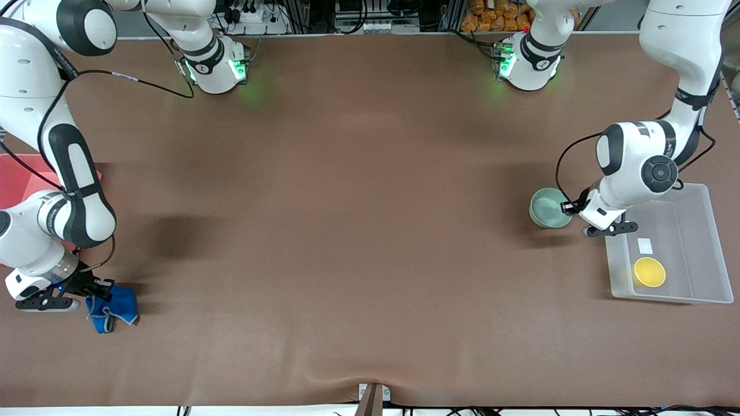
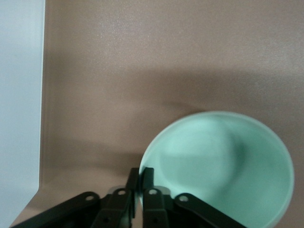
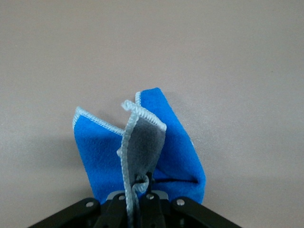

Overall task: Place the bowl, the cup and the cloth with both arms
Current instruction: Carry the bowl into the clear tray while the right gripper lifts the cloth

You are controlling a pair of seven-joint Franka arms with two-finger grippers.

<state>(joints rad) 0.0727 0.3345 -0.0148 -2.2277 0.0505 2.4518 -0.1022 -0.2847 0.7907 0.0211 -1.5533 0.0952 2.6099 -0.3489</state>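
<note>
Pinching the bowl's rim, the left claw – right claw grips the cloth.

From where I'm standing the left arm's wrist covers part of the bowl rim, and the right arm hides most of a red bin that also runs off the picture's edge. In the right wrist view the cloth is partly hidden by the claw's fingers.

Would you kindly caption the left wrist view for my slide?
Left hand shut on the mint-green bowl's rim, beside the clear bin.
</note>
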